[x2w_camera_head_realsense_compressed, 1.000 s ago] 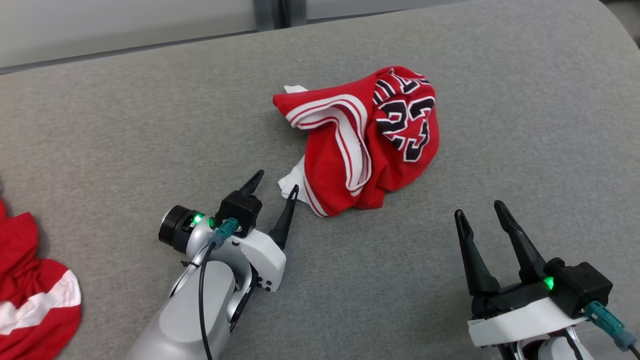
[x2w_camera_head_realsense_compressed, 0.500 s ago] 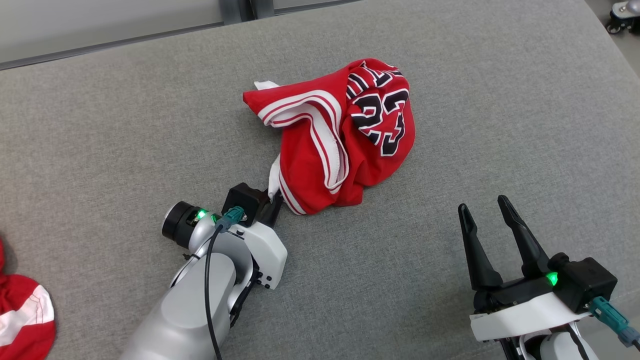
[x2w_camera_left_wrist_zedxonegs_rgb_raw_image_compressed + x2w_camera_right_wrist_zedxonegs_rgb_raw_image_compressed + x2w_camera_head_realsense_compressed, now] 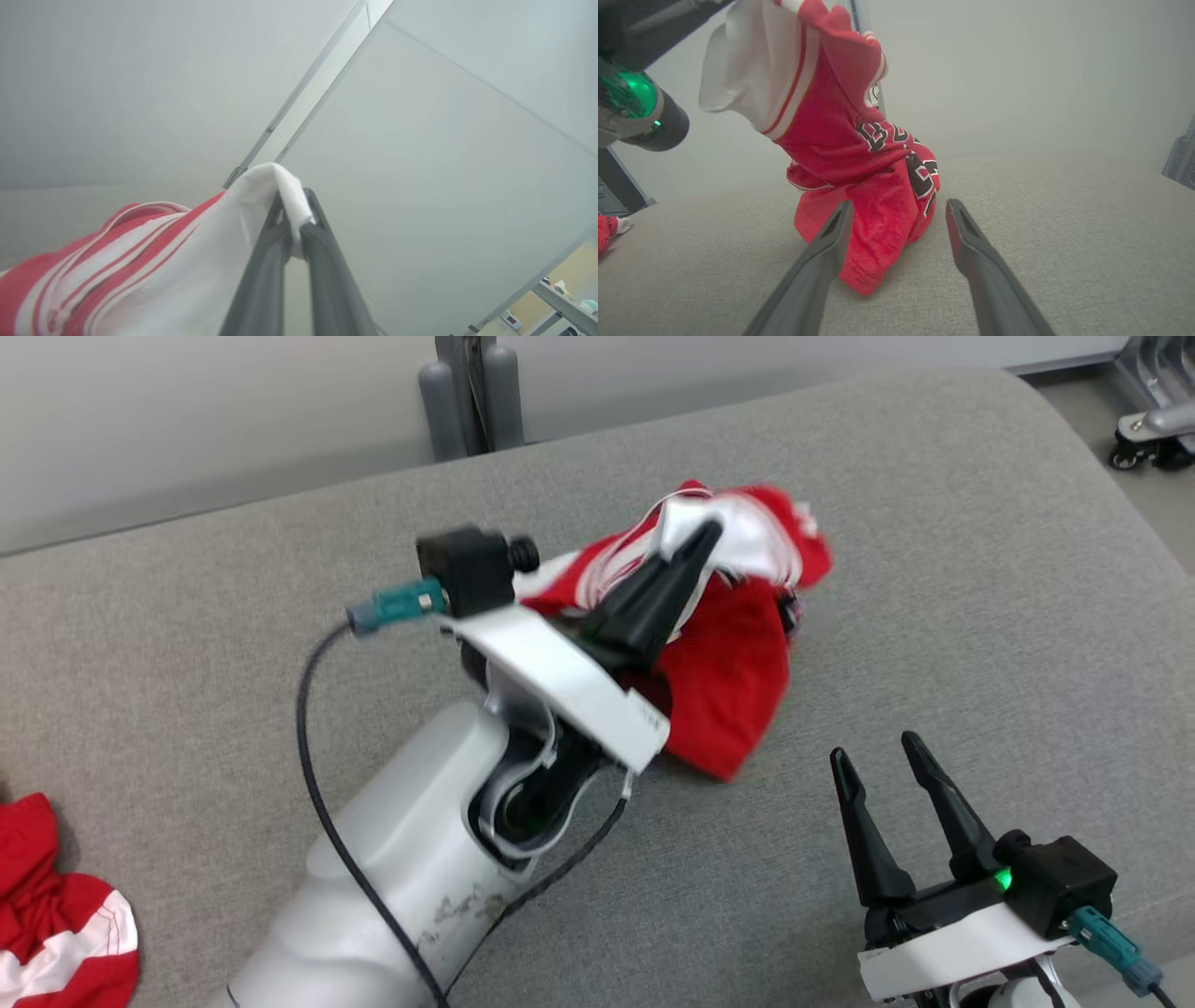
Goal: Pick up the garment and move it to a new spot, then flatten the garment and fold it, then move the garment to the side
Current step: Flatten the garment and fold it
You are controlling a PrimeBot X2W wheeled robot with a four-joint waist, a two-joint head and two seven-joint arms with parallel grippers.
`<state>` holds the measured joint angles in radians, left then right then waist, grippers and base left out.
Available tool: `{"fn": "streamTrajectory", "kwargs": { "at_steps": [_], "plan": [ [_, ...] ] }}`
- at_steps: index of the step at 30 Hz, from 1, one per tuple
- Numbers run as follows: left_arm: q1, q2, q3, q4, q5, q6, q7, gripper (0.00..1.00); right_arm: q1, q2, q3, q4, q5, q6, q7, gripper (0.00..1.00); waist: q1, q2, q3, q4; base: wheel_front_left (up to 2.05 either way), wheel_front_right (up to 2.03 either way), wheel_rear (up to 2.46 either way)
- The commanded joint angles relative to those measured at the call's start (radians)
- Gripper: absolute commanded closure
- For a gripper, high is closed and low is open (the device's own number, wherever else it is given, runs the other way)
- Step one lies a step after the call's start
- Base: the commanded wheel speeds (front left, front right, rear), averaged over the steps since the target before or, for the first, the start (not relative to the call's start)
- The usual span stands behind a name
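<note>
A grey fabric-covered bench (image 3: 980, 579) spans my head view, with a pale wall behind it at 12 o'clock. My left arm (image 3: 420, 859), pale grey with a black cable along it, reaches from 7 o'clock up toward the centre.

The garment (image 3: 738, 681), a red jersey with white trim and black numbers, sits just past centre toward 1 o'clock. Its upper part is held in the air and looks blurred. In the right wrist view the garment (image 3: 859, 154) hangs in a bunch, its lower end touching the bench while its white edge is up at 11 o'clock.

My right hand (image 3: 876, 751) is at 5 o'clock, fingers spread apart and holding nothing, pointing toward the garment and near it but not touching. Through its own camera, the right hand (image 3: 900, 205) frames the jersey's lower part between its open fingers.

My left hand (image 3: 705, 534) is closed on the garment's white edge. In the left wrist view the left hand (image 3: 294, 200) has that white fold pinched between its two dark fingers, and the striped cloth (image 3: 117, 261) trails to 8 o'clock.

A second red and white cloth (image 3: 56, 924) lies at 8 o'clock, well apart from the jersey.
</note>
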<state>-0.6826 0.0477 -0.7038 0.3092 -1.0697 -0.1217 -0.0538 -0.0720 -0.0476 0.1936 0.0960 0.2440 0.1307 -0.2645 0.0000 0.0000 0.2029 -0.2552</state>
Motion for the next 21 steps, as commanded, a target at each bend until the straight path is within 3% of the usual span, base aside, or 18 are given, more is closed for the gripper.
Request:
{"fn": "streamTrajectory", "kwargs": {
  "at_steps": [1, 5, 6, 12, 17, 21],
  "plan": [
    [-0.041, 0.004, 0.003, -0.042, -0.071, 0.016, -0.005, 1.0, 0.01, -0.005, 0.003, 0.005, 0.005, 0.0, -0.002, 0.0, 0.0, 0.0, -0.032, -0.012, 0.0, 0.0, 0.0],
    [-0.119, 0.003, -0.012, -0.098, -0.181, 0.063, -0.025, 1.0, 0.015, -0.005, 0.021, 0.012, 0.012, 0.0, -0.002, 0.0, 0.0, 0.0, -0.055, -0.033, 0.0, 0.0, 0.0],
    [-0.178, 0.005, -0.017, -0.111, -0.243, 0.093, -0.051, 1.0, 0.01, -0.005, 0.033, 0.016, 0.019, 0.0, -0.002, 0.0, 0.0, 0.0, -0.065, -0.052, 0.0, 0.0, 0.0],
    [-0.369, 0.005, -0.023, -0.085, -0.427, 0.147, -0.18, 1.0, -0.016, -0.005, 0.069, 0.017, 0.047, 0.0, -0.002, 0.0, 0.0, 0.0, -0.064, -0.083, 0.0, 0.0, 0.0],
    [-0.45, 0.006, -0.006, 0.009, -0.621, 0.22, -0.209, 1.0, -0.008, -0.005, 0.07, 0.016, 0.054, 0.0, -0.002, 0.0, 0.0, 0.0, -0.051, -0.071, 0.0, 0.0, 0.0],
    [-0.36, 0.006, 0.082, 0.153, -0.614, 0.262, -0.211, 1.0, 0.0, -0.005, 0.052, 0.01, 0.05, 0.0, -0.002, 0.0, 0.0, 0.0, -0.035, -0.04, 0.0, 0.0, 0.0]
  ]
}}
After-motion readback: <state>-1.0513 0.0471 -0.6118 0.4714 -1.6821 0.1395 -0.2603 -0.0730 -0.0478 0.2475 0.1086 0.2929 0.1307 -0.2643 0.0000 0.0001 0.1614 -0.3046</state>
